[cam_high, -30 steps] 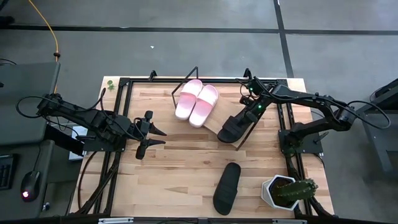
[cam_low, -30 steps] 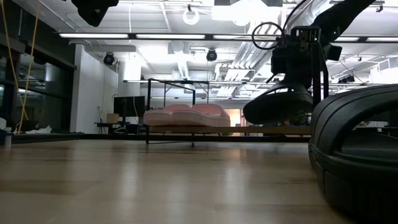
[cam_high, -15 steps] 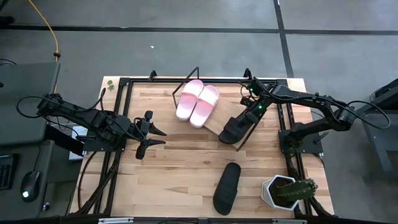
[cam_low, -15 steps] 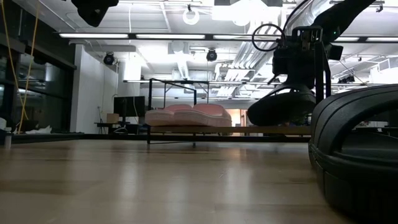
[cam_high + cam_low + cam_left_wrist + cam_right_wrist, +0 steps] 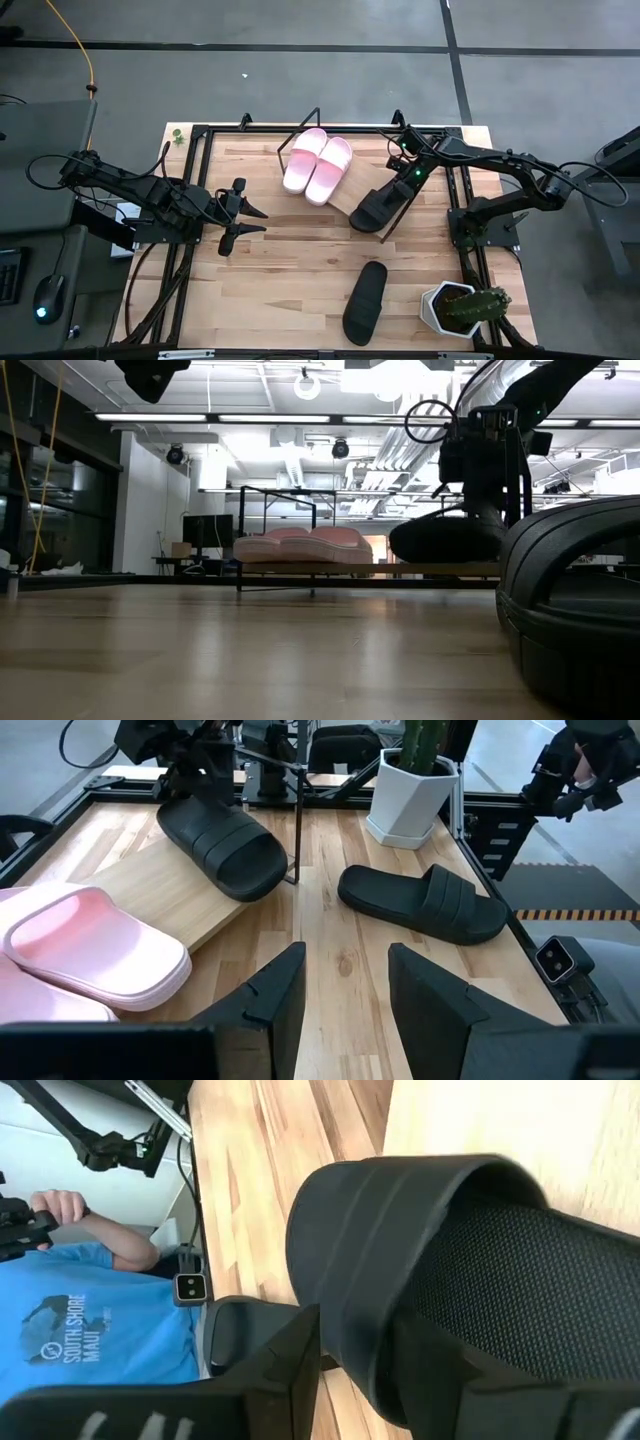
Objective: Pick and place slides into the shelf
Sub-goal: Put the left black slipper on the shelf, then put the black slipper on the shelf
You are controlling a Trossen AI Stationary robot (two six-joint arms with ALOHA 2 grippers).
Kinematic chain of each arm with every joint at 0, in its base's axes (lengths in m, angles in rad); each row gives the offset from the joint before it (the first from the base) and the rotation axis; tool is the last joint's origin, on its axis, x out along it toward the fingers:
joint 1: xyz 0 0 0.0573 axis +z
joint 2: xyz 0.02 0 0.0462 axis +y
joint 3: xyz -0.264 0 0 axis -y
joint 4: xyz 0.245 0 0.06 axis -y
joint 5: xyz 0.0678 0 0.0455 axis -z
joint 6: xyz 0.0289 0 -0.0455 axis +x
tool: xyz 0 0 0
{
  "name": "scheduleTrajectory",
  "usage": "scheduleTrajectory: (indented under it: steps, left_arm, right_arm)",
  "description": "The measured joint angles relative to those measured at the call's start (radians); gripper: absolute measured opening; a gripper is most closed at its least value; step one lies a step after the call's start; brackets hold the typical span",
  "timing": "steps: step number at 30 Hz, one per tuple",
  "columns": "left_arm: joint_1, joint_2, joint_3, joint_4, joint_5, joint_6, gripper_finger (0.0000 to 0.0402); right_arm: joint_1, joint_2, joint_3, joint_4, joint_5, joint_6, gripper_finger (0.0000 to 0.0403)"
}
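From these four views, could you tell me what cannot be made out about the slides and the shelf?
- Black slide at the right gripper: whether its sole rests flat on the shelf; its own body hides the contact from above.
- Black slide on the table: cut off by the low view's right edge.
- Pink slides: partly cut off in the left wrist view.
- Left gripper waits, open.

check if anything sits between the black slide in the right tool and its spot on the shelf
Nothing visible does. The right tool is letting go of the black slide on the shelf, on its bare end beside the two pink slides.
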Motion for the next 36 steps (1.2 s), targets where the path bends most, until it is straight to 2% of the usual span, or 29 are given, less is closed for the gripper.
scheduleTrajectory:
  steps: [9, 14, 23, 36]
  left_arm:
    - [0.0, 0.0, 0.0, 0.0, 0.0, 0.0, 0.0128]
    - [0.0, 0.0, 0.0, 0.0, 0.0, 0.0, 0.0128]
    - [0.0, 0.0, 0.0, 0.0, 0.0, 0.0, 0.0128]
    - [0.0, 0.0, 0.0, 0.001, 0.0, 0.0, 0.0128]
  right_arm:
    - [-0.001, 0.0, 0.011, -0.052, 0.035, -0.008, 0.011]
    - [-0.001, -0.002, 0.081, -0.141, 0.1, -0.067, 0.011]
    - [-0.001, -0.001, 0.193, -0.138, 0.182, -0.086, 0.011]
    - [-0.001, -0.001, 0.238, -0.133, 0.185, -0.105, 0.011]
